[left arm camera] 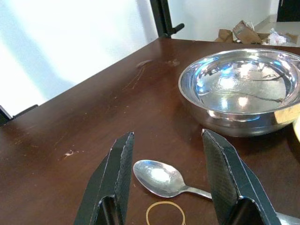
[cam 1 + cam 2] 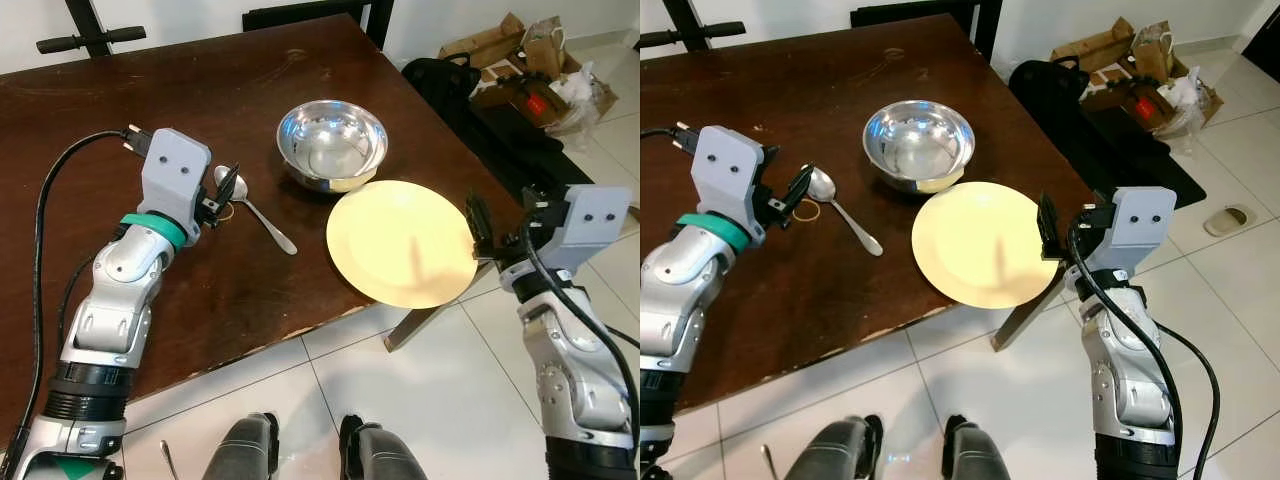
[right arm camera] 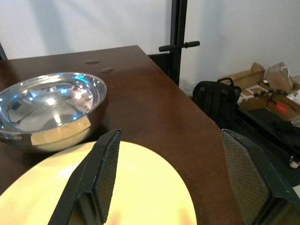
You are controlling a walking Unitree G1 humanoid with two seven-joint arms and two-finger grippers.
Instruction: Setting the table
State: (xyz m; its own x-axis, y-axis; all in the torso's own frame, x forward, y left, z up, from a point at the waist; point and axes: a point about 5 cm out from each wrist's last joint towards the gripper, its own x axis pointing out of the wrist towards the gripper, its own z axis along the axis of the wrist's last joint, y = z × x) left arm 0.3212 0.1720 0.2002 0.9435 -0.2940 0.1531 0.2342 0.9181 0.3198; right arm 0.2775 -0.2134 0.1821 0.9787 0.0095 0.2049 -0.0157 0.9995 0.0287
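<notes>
Round yellow plate, shiny steel bowl

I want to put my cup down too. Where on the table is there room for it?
The wide bare wood of the table behind the spoon and left of the steel bowl is free. Near the right corner it is crowded: the bowl touches the yellow plate, which juts past the edge.

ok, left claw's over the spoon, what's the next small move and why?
Probably lower the left claw and close on the spoon: its fingers are open, one on each side of the spoon's bowl, and the spoon lies flat on the table, not yet gripped.
</notes>
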